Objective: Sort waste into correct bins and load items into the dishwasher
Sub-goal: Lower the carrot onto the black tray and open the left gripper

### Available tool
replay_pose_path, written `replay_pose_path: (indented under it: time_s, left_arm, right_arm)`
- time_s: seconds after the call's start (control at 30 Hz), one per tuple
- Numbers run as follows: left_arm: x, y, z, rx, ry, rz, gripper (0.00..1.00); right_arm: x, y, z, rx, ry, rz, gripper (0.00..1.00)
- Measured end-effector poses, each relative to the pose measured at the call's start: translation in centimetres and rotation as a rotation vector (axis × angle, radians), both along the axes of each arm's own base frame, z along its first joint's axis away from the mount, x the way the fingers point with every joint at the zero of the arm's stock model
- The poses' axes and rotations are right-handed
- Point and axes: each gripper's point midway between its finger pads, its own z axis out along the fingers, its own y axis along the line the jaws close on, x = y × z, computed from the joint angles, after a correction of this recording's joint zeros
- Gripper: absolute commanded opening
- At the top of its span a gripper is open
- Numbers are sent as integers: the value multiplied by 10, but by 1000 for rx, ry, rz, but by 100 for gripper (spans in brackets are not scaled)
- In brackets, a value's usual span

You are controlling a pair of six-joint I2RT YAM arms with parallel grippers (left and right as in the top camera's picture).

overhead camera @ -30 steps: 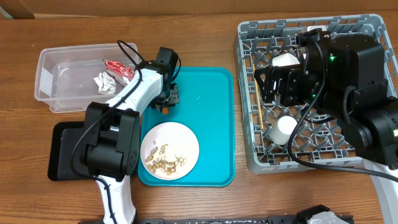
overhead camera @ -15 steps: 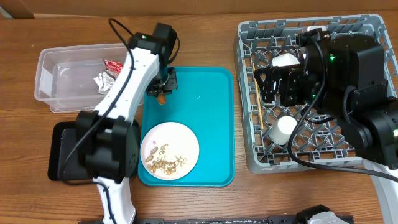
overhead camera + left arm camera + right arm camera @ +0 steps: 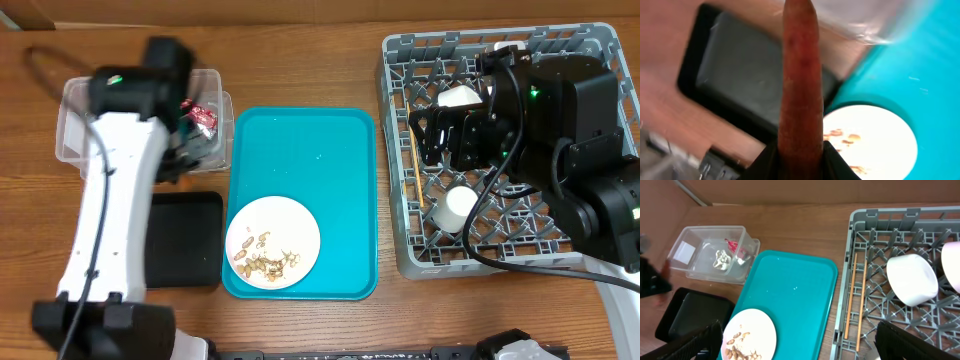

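My left gripper is shut on the orange-brown sausage-like stick, which juts out ahead of the fingers. Overhead, this gripper hangs over the near edge of the clear tub, by the black tray. The red wrapper and the paper wad lie in the tub. Beige crumbs sit on the white plate. My right gripper hovers open over the grey dish rack, nothing between its fingers.
The plate rests on a teal tray between the bins and the rack. In the rack lie chopsticks, a white bowl and a small white cup. Bare wooden tabletop surrounds everything.
My left arm has swung left off the teal tray, carrying the stick to the tub's near edge. The black tray's right part is now uncovered. The right arm has stayed still.
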Motion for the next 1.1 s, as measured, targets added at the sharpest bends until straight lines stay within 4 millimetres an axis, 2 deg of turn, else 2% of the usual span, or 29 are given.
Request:
replay_pose_path:
  time_s: [0.07,0.13,0.27,0.37,0.4,0.47,0.53,0.6,0.7,0.83,0.9,1.0,1.1]
  left_arm:
    - [-13,19,-10,-2,14,78,4]
    - [-25,38,-29,-22,20,169,4]
    - [-47,55,-70,-95,41,292,6]
    - [-65,63,-101,-148,67,375,20]
    - [-70,67,-111,-159,71,403,21]
    - [-76,71,-125,-181,71,440,24]
    - [-77,71,-134,-205,62,459,34]
    - [-74,70,-136,-221,46,463,37]
    - [-71,64,-135,-252,36,459,54]
    - [-72,56,-129,-299,43,462,52]
    - [-66,51,-120,-322,32,441,51]
    - [-47,41,-99,-333,-27,363,51]
    - [-22,10,-71,-323,-114,191,58]
  right_arm:
    - [0,0,0,0,0,0,100]
    - [0,0,0,0,0,0,100]
    - [0,0,0,0,0,-1,100]
    - [0,0,0,0,0,0,100]
    - [0,0,0,0,0,0,100]
    - [0,0,0,0,0,-1,100]
    - [0,0,0,0,0,0,100]
    - [0,0,0,0,0,0,100]
    - [0,0,0,0,0,0,100]
    - [0,0,0,0,0,-1,100]
    - [0,0,0,0,0,-1,100]
    - [0,0,0,0,0,0,100]
    - [0,0,0,1,0,0,100]
